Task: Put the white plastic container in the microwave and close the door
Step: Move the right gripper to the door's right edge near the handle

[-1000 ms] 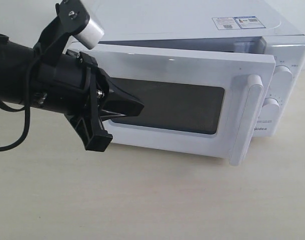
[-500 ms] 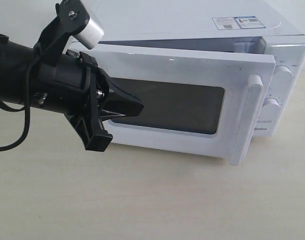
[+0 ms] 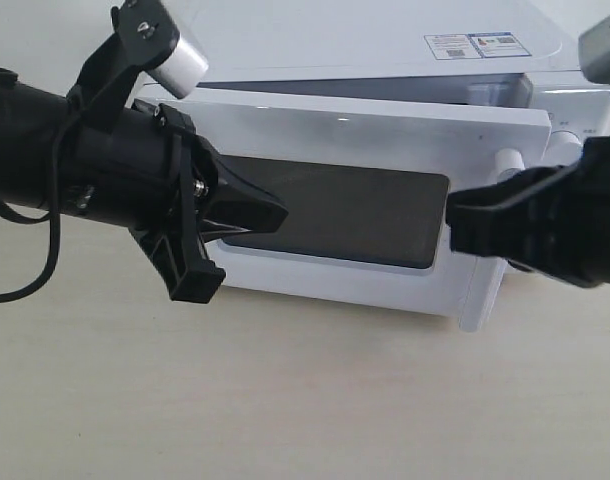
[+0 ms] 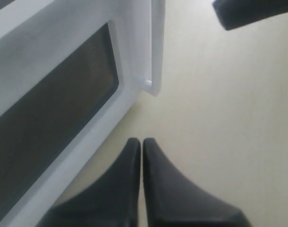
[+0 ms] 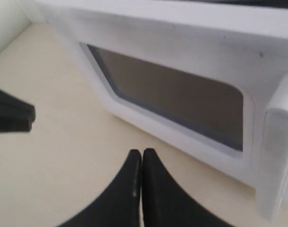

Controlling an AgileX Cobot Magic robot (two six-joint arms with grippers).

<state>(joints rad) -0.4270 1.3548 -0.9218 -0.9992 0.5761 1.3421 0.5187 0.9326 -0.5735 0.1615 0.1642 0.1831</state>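
Observation:
The white microwave (image 3: 365,40) stands at the back with its door (image 3: 385,130) slightly ajar. My left gripper (image 3: 283,213) is shut and empty, and its tip points at the left part of the dark window (image 3: 355,215). My right gripper (image 3: 453,220) is also shut and empty. It reaches in from the right, in front of the bar handle (image 3: 482,300). In the left wrist view the left gripper (image 4: 142,141) hovers over the table beside the door (image 4: 130,47). In the right wrist view the right gripper (image 5: 142,152) faces the door window (image 5: 172,94) and the handle (image 5: 276,142). The white plastic container is out of view.
The beige tabletop (image 3: 305,400) spreads out in front of the microwave. A sticker (image 3: 475,45) sits on the microwave's top. One dial (image 3: 563,150) peeks out above my right arm. The left arm's cable (image 3: 45,270) hangs at the far left.
My right arm has come into view from the right and now covers most of the door handle and the dials. The left arm and the door have not visibly moved.

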